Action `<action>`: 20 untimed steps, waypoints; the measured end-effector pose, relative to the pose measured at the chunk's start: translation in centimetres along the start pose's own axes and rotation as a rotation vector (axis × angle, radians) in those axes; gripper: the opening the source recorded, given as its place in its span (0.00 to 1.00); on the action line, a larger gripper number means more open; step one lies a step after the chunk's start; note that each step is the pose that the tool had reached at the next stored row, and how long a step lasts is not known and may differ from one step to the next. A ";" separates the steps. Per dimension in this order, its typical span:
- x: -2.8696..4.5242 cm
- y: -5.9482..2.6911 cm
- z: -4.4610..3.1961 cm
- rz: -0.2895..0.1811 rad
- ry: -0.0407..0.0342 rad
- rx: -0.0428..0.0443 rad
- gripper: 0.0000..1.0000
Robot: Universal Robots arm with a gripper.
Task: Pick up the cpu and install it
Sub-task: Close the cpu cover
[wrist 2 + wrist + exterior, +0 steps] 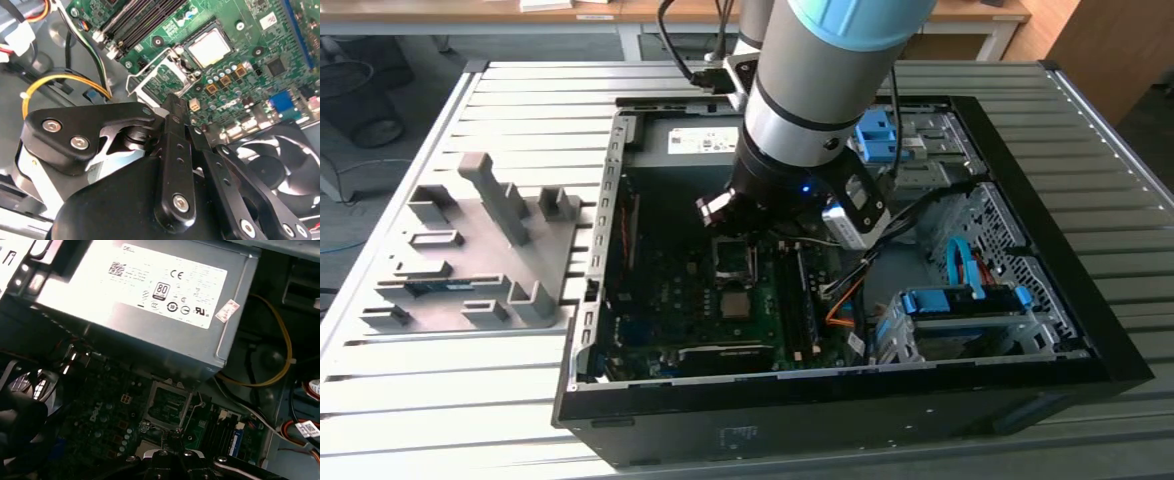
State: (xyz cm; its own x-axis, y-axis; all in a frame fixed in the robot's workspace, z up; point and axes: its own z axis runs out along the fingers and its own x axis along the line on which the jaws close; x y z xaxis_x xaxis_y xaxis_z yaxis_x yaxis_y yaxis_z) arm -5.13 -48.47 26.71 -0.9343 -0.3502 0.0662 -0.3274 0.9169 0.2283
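Exterior view's left first: a grey parts rack [480,240] on the slatted surface [520,95], well apart from the work. Further right, an open computer case [854,415] with the motherboard [660,300] lying flat inside. Near the board's middle, a raised load plate [734,258] and, just beside it, the cpu [734,303], pale and square, apparently seated in its socket [715,311]. Above these, the arm [834,70], angled down into the case, with the claw [744,230] hanging over the socket area, near the cpu. Further right again, memory slots [798,300], a cable bundle [854,285] and a blue drive cage [961,305] toward the exterior view's right. In the second wrist view, the same seen closer: cpu [209,47] lying level within the socket, load plate [155,82] swung open beside it, claw [172,102] apart from the cpu. In the first wrist view, load plate [167,405] below the power supply [135,295], claw [172,460] close by it. The claw stands shut; nothing seen held in it. Judged from this alone: picking and placing look done, clamping not yet, given the open plate. Calls for a flat, square seat in the socket, gentle contact only, and a path clear of the cable bundle.
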 end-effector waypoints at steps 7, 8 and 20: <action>0.00 0.00 0.01 -0.098 0.0221 0.0046 0.10; 0.00 0.00 0.01 -0.109 0.0245 0.0049 0.10; 0.00 0.00 0.01 -0.203 0.0457 0.0091 0.10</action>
State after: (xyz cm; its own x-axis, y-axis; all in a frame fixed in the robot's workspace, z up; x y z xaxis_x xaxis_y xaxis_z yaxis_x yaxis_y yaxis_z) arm -5.13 -48.47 26.70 -0.8419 -0.5358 0.0639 -0.5095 0.8284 0.2327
